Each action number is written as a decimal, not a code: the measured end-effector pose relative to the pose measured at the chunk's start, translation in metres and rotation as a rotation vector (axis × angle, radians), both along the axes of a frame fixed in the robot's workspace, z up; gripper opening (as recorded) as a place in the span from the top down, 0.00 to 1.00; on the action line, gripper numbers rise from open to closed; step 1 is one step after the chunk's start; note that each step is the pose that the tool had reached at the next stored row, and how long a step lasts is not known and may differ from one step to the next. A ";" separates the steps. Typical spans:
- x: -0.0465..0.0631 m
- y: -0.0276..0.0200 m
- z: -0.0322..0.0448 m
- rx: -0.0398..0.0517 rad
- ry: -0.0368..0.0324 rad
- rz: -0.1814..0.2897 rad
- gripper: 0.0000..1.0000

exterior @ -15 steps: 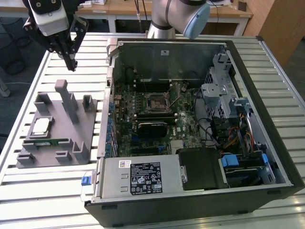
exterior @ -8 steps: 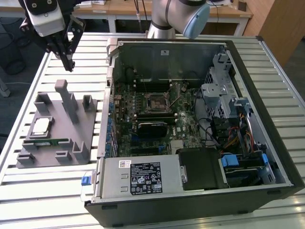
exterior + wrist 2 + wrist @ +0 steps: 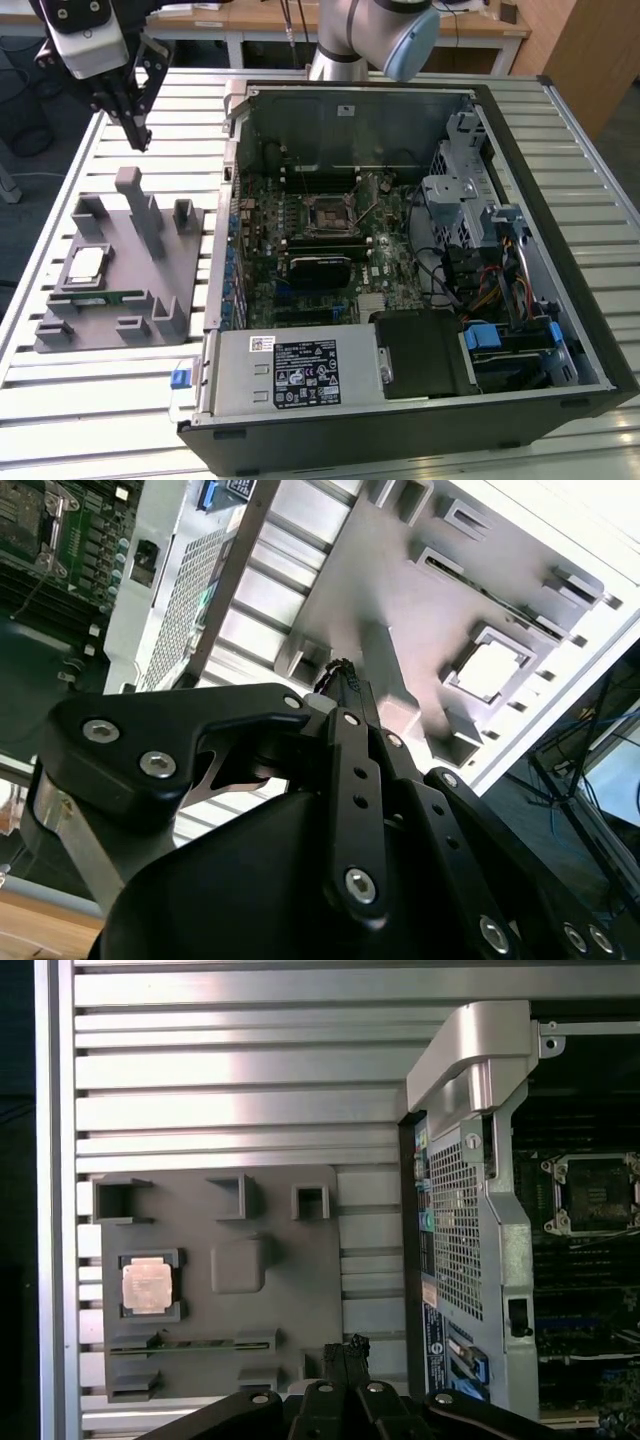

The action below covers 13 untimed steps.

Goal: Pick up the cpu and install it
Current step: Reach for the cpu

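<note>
The cpu [image 3: 85, 265] is a small silvery square chip lying in a recess near the exterior view's left edge of the grey fixture [image 3: 150, 250]. Both wrist views look down on it, the cpu [image 3: 147, 1285] in its pocket and the cpu [image 3: 492, 670] pale against the fixture [image 3: 400, 590]. My gripper [image 3: 140, 135] hangs high above the table, behind the fixture's far end and well apart from the chip. Its fingers [image 3: 340, 680] are shut together with nothing between them. The black-framed socket [image 3: 330, 213] sits on the motherboard inside the open computer case.
A green memory stick [image 3: 100, 297] lies in a slot of the fixture beside the chip. The open case [image 3: 500, 110] has tall metal walls, a drive cage and cables on the exterior view's right. A slatted metal table [image 3: 110, 400] carries everything.
</note>
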State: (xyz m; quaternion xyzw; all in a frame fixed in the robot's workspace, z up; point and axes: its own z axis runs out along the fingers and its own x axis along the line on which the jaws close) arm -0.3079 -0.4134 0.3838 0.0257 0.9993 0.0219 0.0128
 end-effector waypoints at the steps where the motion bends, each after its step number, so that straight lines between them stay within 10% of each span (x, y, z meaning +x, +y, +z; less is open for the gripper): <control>1: -0.001 0.0000 -0.0002 0.0000 0.0000 0.000 0.89; 13: -0.010 0.0000 -0.0024 0.0000 0.0001 0.005 0.89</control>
